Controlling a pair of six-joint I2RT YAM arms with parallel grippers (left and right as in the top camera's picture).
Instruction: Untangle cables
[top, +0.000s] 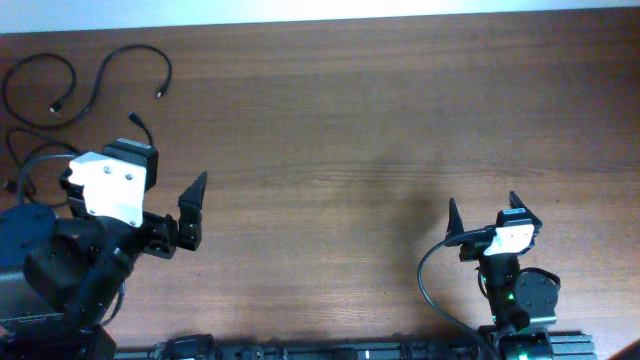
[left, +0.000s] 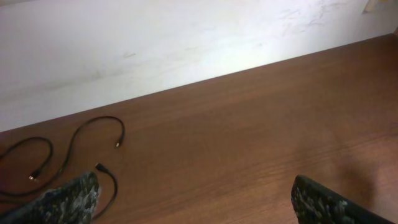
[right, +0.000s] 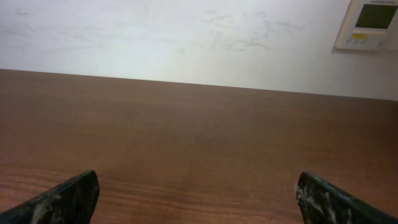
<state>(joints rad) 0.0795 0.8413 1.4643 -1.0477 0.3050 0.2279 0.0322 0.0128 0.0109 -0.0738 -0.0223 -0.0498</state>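
Note:
Thin black cables (top: 95, 85) lie in loose loops at the table's far left corner. In the left wrist view they show as two curved loops (left: 87, 134). A third cable end with a small plug (left: 98, 166) lies just beside my left finger; it also shows in the overhead view (top: 136, 121). My left gripper (top: 170, 165) is open wide and empty, just right of and nearer than the cables; between its fingers (left: 196, 199) is bare wood. My right gripper (top: 483, 203) is open and empty at the front right, far from the cables, over bare table (right: 196, 196).
The wooden table (top: 350, 120) ends at a white wall at the back. A wall control panel (right: 373, 22) shows at the upper right of the right wrist view. The right arm's own black cable (top: 428, 280) loops beside its base.

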